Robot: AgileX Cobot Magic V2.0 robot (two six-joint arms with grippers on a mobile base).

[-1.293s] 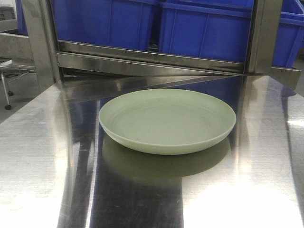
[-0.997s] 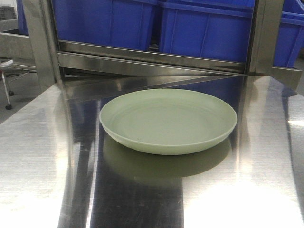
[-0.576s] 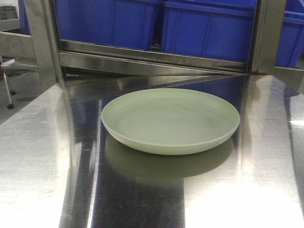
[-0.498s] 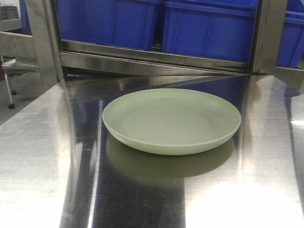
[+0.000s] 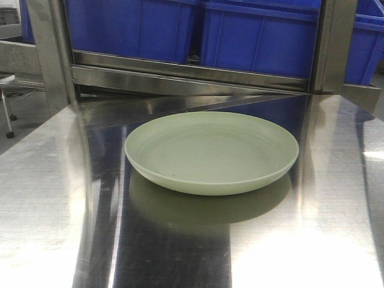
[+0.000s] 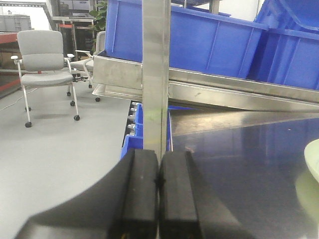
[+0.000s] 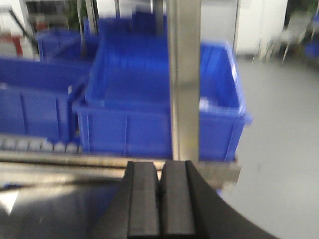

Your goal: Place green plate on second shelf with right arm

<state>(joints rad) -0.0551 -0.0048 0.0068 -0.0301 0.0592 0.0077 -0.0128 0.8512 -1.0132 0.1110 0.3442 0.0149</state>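
Observation:
The green plate lies flat on the shiny steel table, near its middle, in the front view. A sliver of the plate's rim shows at the right edge of the left wrist view. My left gripper is shut with nothing between its black pads, facing a steel upright. The right gripper is shut and empty too, pointing at a steel post and blue bins; that view is blurred. Neither gripper shows in the front view. No shelf level can be told apart as the second one.
Blue plastic bins sit on a steel rack rail right behind the table. Steel uprights stand at both back corners. An office chair stands on the grey floor to the left.
The front view shifted slightly right and then back; the plate sits at the same spot on the table. No gripper entered that view.

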